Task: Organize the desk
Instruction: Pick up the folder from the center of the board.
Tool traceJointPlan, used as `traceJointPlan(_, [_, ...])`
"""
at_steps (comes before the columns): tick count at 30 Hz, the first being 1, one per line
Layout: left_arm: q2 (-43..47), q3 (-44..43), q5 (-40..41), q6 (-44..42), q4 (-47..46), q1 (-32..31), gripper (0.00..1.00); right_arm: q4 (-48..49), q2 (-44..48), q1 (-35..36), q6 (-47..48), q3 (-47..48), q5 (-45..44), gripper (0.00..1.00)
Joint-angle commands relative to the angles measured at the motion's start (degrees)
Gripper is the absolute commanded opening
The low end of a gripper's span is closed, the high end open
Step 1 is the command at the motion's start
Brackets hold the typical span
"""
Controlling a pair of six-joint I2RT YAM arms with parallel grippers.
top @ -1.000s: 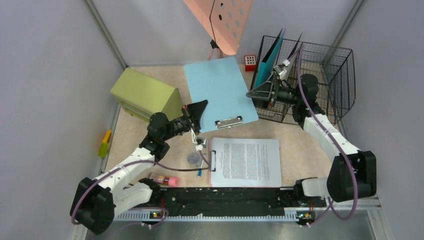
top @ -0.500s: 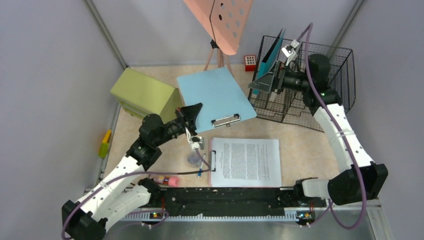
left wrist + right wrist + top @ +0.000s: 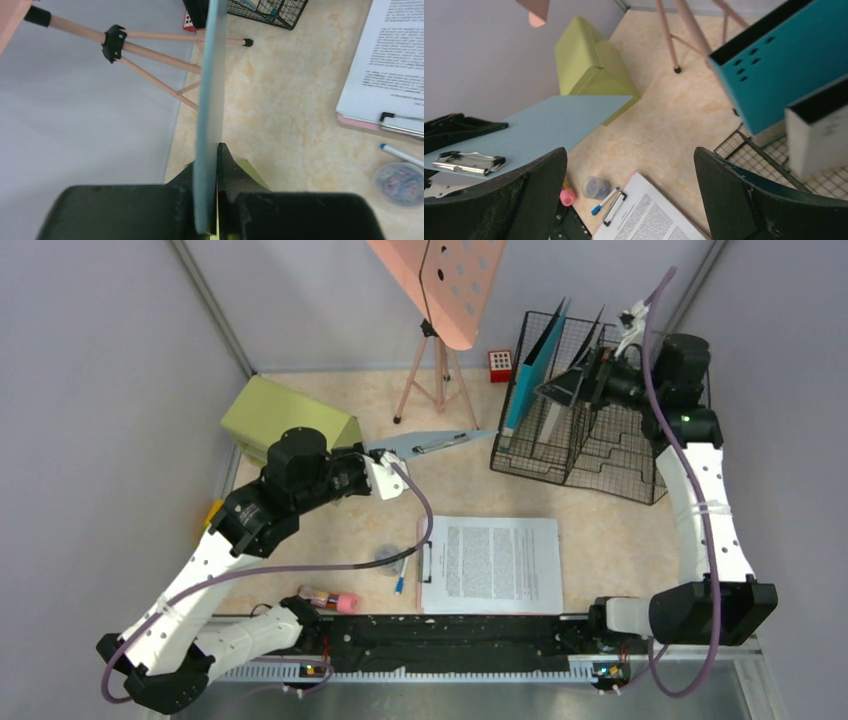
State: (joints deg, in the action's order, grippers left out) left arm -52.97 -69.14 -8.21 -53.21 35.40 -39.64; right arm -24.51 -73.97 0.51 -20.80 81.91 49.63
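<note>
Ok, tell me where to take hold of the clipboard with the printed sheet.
Probably its metal clip, at the short edge on the robot's left, fingers coming straight down. The clipboard lies flat on the desk, so the raised clip is the only part standing proud; a pen and small round tub crowd that side.

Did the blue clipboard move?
Yes. The blue clipboard has been tipped on edge by the left end effector; the tripod feet it hid now show.

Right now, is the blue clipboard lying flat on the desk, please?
No, the left pincer holds the blue clipboard edge-on, up off the desk.
</note>
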Motion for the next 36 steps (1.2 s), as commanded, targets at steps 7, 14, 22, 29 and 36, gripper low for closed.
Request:
traceJointPlan(7, [-2.24,-12.57,-0.9,14.38,14.0,-0.57,0.0,-7.72,0.88,-12.69,5.95,6.69,-1.91,0.97])
traceJointPlan(14, [-1.61,-10.95,-0.42,12.07,8.81,-3.75,0.0,-10.94,1.11,-12.9,8.63,4.91,8.81,0.97])
traceJointPlan(22, [-5.42,-9.13,6.0,-1.36,3.6,-10.61,0.0,-15.46,2.78,-12.91,14.47,4.54,12.73,0.96])
traceJointPlan(29, [-4.75,-4.19,7.64,-15.42,-6.69,-17.25,0.0,-14.92,5.87,-13.06,11.87,0.39,13.16,0.97])
traceJointPlan(36, [-0.37,3.73,10.05,-26.44,-16.91,-21.89,0.0,-6.54,7.71,-13.6,1.73,-6.32,19.73,0.96])
